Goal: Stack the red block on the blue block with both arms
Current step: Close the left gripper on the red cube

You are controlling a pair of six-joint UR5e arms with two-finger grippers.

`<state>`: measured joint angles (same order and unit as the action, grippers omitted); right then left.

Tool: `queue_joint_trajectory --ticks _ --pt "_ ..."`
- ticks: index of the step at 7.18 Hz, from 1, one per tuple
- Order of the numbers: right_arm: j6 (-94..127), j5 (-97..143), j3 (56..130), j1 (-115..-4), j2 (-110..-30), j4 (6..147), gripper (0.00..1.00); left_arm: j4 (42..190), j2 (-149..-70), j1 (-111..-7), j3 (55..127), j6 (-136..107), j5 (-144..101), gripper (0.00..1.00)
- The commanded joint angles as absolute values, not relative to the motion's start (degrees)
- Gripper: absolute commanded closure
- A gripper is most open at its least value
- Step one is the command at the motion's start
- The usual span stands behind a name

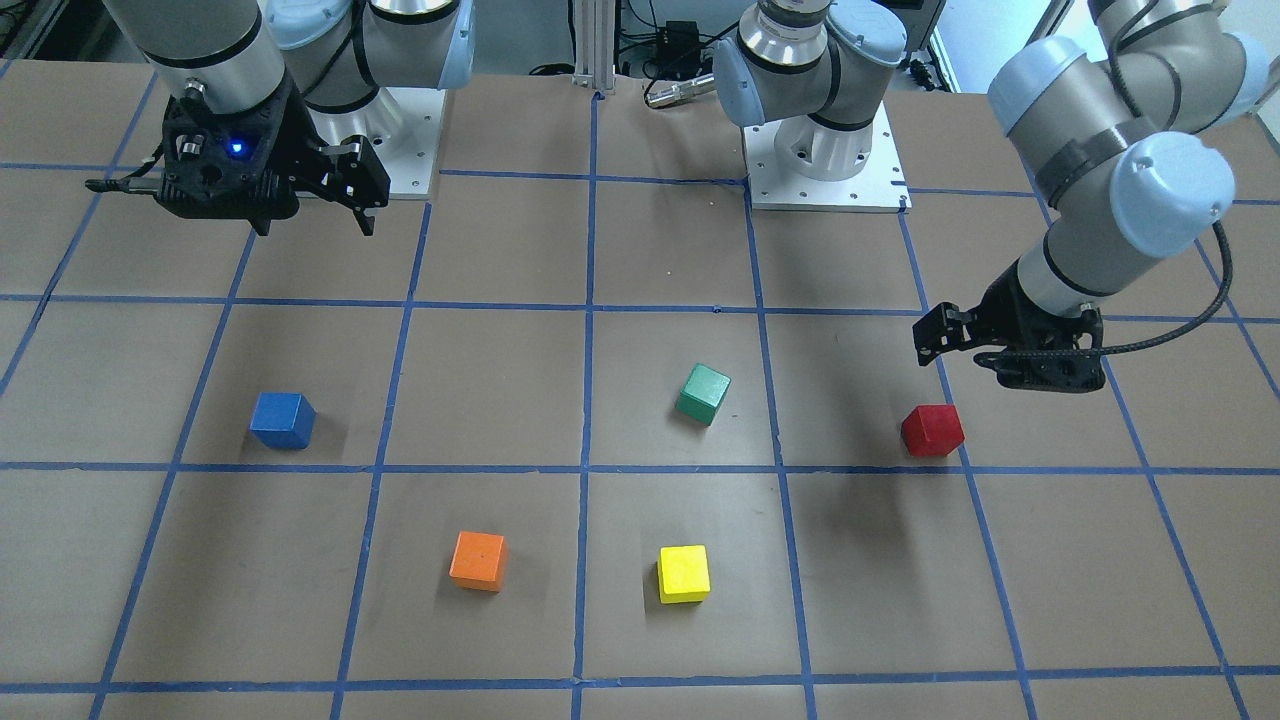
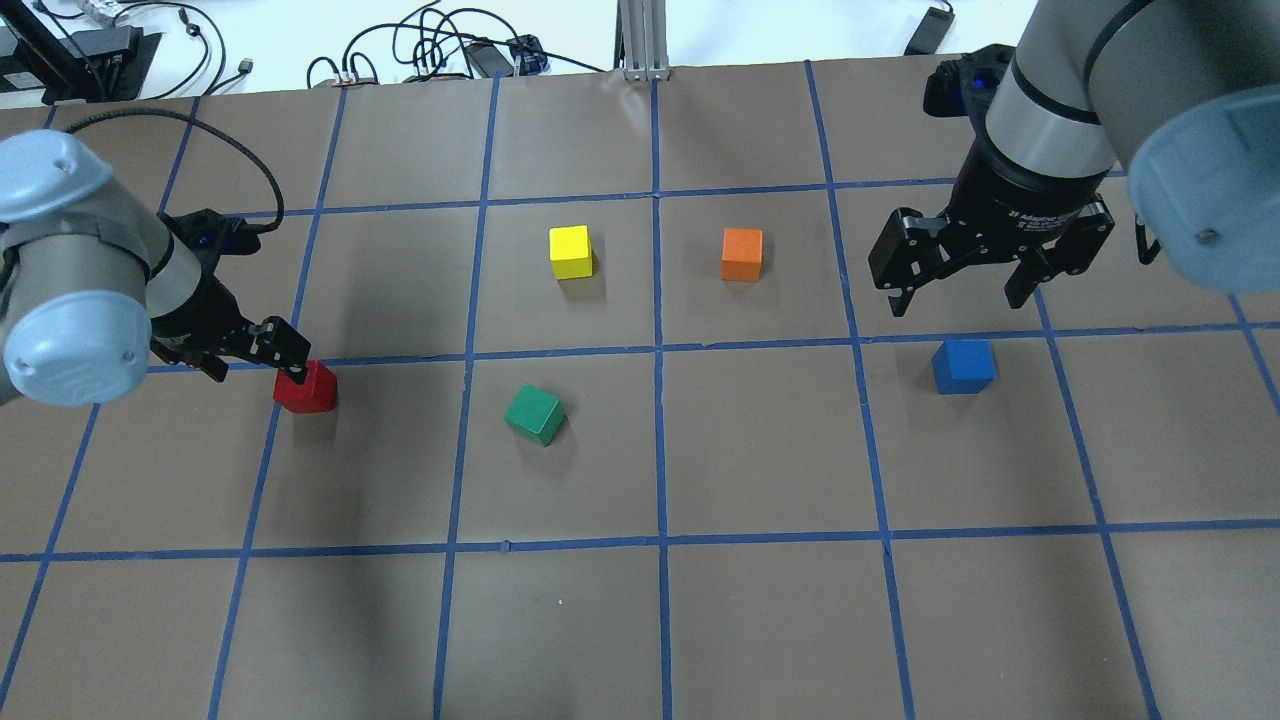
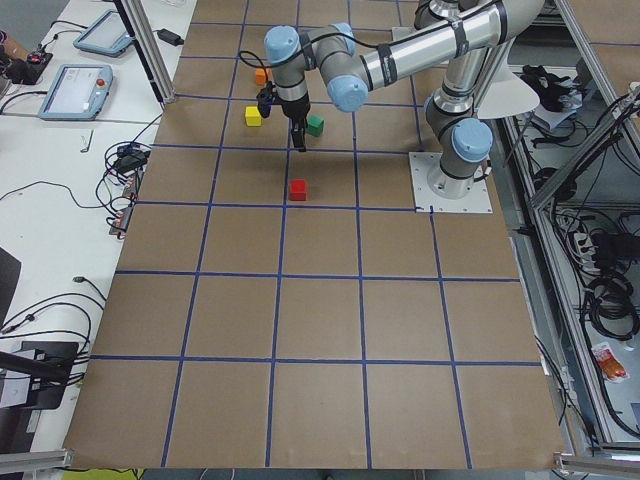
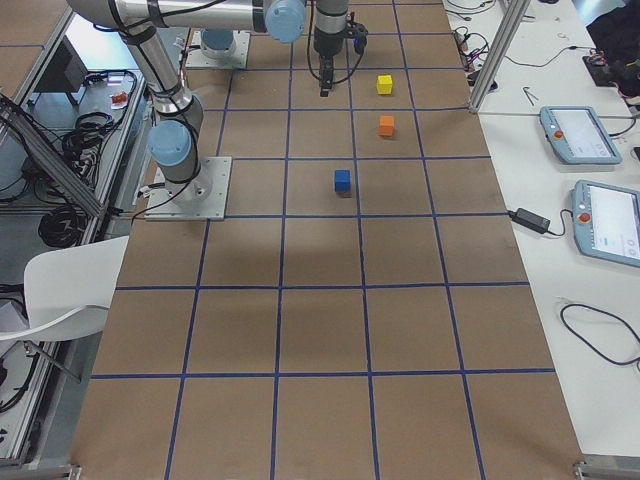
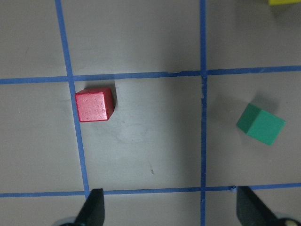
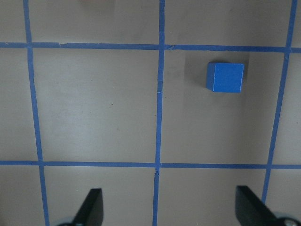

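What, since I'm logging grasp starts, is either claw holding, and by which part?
Nothing. The left claw and right claw are both open and empty; the red block and blue block sit apart from them.

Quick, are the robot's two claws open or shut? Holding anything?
Left gripper: open, holding nothing.
Right gripper: open, holding nothing.

Overhead and front opposed, sharing table [image 1: 500, 380], sides far, wrists seemingly close.
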<state>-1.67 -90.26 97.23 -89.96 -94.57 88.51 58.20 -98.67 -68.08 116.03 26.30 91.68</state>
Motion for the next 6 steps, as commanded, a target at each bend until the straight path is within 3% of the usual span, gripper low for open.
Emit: queue_joint_trajectory --ticks 1,3,4,5,6 --pt "-1.7 -90.3 97.2 -89.9 -94.6 88.5 0.00 51.2 -103.3 -67.6 118.4 27.1 91.2 0.00" --pt "-1.7 -90.3 97.2 -89.9 -94.6 88.5 0.00 49.0 -105.8 -67.9 118.4 27.1 91.1 0.00" --pt "-1.7 -90.3 97.3 -89.9 -94.6 88.5 0.00 47.7 -106.6 -68.2 118.4 27.3 91.1 0.05" --pt "-1.7 -90.3 97.2 -89.9 -94.6 88.5 0.00 46.6 -107.0 -68.3 118.0 28.0 91.1 0.46" --pt "-1.5 -90.3 97.2 -89.9 -94.6 88.5 0.00 46.1 -107.0 -68.6 116.9 28.1 91.5 0.96"
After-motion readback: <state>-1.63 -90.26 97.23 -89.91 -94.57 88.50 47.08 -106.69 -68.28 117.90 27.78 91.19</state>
